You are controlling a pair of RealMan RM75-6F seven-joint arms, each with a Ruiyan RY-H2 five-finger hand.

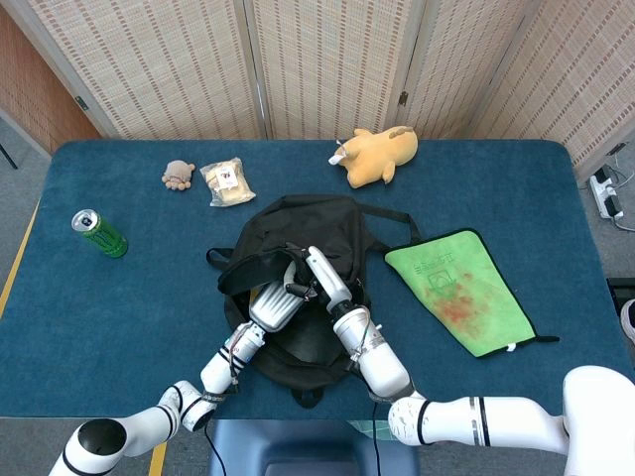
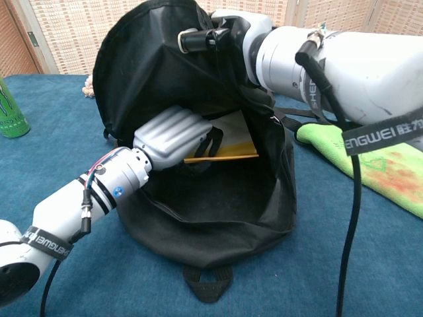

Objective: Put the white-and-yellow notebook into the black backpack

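Note:
The black backpack [image 1: 317, 223] [image 2: 218, 218] lies on the blue table with its mouth held wide. My left hand [image 1: 270, 307] [image 2: 175, 135] is deep inside the mouth, gripping the white-and-yellow notebook [image 2: 228, 145] [image 1: 266, 295], which lies flat inside the bag with its yellow edge showing. My right hand [image 1: 316, 278] [image 2: 228, 36] pinches the bag's upper flap and holds it up above the opening. Most of the notebook is hidden by the left hand and the flap in the head view.
A green cloth [image 1: 461, 290] [image 2: 370, 158] lies right of the backpack. A green can [image 1: 99, 233] [image 2: 10, 109] stands at the left. A yellow plush toy [image 1: 375, 154], a snack packet [image 1: 226, 181] and a small brown plush [image 1: 179, 175] sit at the back.

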